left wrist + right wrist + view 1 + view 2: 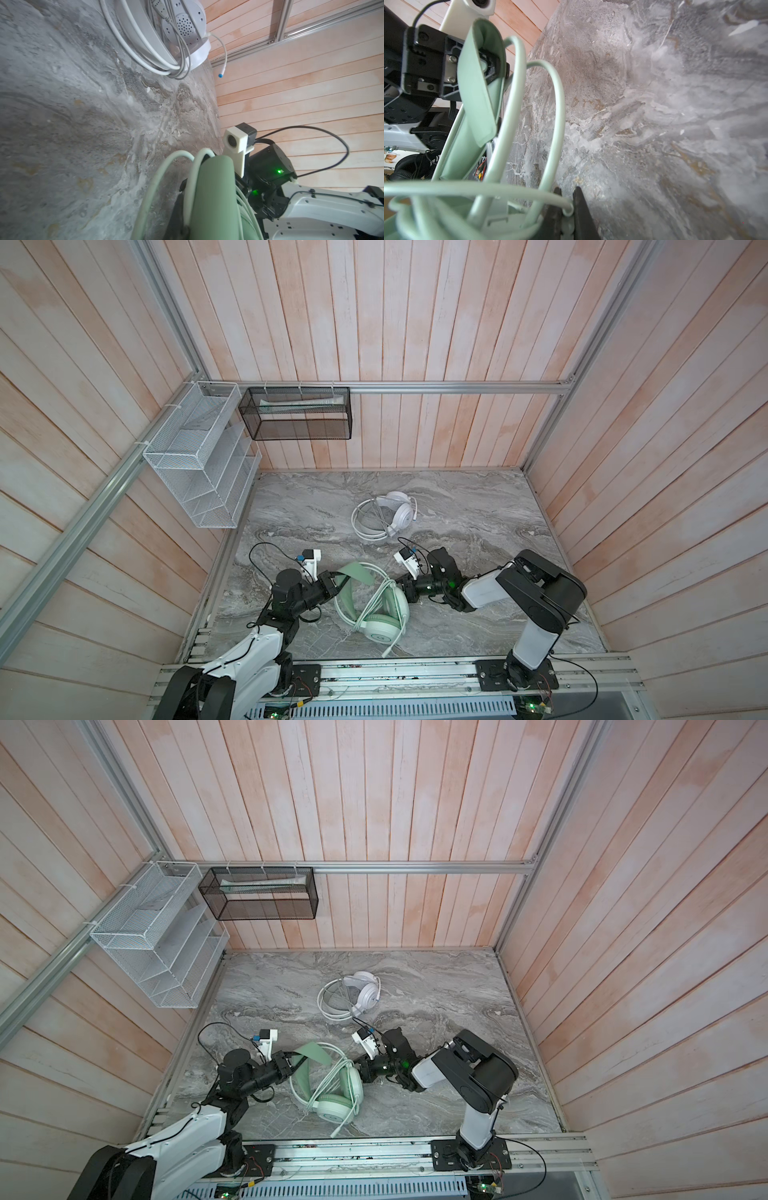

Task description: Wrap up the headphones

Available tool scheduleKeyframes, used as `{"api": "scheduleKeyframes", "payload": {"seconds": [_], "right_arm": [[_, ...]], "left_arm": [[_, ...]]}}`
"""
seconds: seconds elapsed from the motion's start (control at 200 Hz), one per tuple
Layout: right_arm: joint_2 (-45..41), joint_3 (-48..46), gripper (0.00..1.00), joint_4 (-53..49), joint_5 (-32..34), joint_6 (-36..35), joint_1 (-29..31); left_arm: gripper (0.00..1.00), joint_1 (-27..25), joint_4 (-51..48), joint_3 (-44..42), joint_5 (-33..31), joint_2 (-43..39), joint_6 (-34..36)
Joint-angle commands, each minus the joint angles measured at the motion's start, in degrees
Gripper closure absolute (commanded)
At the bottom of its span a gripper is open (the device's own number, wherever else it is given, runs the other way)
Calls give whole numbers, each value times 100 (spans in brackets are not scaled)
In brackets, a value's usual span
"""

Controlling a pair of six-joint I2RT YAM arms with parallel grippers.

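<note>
- Two headsets are on the grey marble table (478, 510). The white headset (400, 508) is toward the far middle, and the mint green headset (378, 632) is close to the near edge, between the two arms.
- The white one sits well apart from both grippers. Its white cable (365, 531) is coiled in a ring round it, bulging out to the left.
- The left gripper (334, 581) is clamped tight on the mint green headset by its headband (353, 572), at the headset's far-left end. The right wrist view shows the band squeezed right between the jaws.
- The right gripper (403, 585) is just right of the headset, pinching the green cable (456, 189). You can see it nipped between the two black fingers (581, 207).
- That green cable is slung in several loose loops over the headband and earcups. Its free end (388, 651) trails toward the near edge.
- A white wire basket (195, 464) hangs on the left wall.
- A black mesh basket (297, 412) hangs on the far wall, with a pale tube lying in it.
</note>
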Motion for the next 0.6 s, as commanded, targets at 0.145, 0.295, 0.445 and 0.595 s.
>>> {"api": "scheduleKeyframes", "payload": {"seconds": [0.145,0.295,0.445,0.595], "right_arm": [[41,156,100,234,-222,-55,-90],[125,293,100,-66,-216,-198,-119],[150,336,100,-278,-103,-348,-128],[113,408,100,-604,121,-528,-135]], "left_arm": [[100,75,80,-6,-908,282,620],[91,79,53,-26,-989,329,642],[90,75,-51,1,-973,272,685],[79,75,-559,115,-1104,94,765]]}}
